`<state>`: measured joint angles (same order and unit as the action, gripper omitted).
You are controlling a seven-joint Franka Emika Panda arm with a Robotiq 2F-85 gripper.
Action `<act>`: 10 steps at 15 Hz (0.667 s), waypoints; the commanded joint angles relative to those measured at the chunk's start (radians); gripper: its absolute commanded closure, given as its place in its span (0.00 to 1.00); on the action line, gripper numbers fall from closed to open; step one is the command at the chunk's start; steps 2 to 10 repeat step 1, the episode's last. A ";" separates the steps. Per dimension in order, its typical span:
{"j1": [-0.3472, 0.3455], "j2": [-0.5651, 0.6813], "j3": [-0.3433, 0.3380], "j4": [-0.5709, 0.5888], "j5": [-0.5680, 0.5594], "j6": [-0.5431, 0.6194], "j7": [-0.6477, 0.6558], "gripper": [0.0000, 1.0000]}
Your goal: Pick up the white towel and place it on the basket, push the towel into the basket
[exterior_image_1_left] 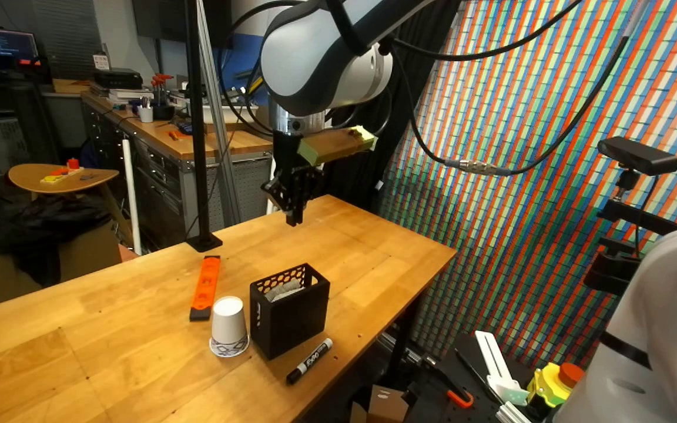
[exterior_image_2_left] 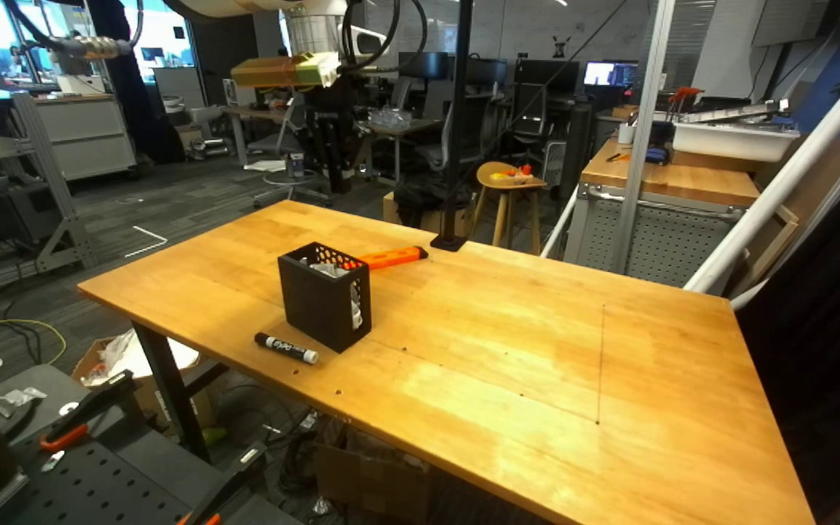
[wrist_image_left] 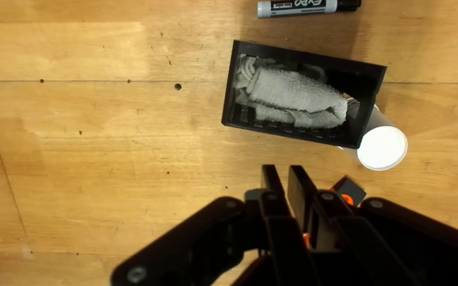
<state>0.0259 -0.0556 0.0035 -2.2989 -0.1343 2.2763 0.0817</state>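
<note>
The white towel [wrist_image_left: 300,93] lies folded inside the black basket [wrist_image_left: 310,55] in the wrist view. It shows below the rim in both exterior views [exterior_image_1_left: 282,289] [exterior_image_2_left: 329,270]. The basket stands upright on the wooden table in both exterior views [exterior_image_1_left: 291,323] [exterior_image_2_left: 318,306]. My gripper [wrist_image_left: 282,171] has a narrow gap between its fingers and holds nothing. It hangs well above the table, higher than the basket and apart from it, in both exterior views [exterior_image_1_left: 294,217] [exterior_image_2_left: 338,181].
An upside-down white cup [exterior_image_1_left: 228,320] stands close beside the basket. A black marker [exterior_image_1_left: 309,361] lies along the basket's other side. An orange level [exterior_image_1_left: 206,288] lies on the table near a black upright pole [exterior_image_1_left: 200,176] at the table edge.
</note>
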 commanded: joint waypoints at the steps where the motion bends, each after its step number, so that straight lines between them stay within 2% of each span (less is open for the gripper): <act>1: -0.006 0.000 0.006 0.002 0.001 -0.002 -0.001 0.85; 10: -0.006 0.000 0.006 0.002 0.001 -0.002 -0.001 0.85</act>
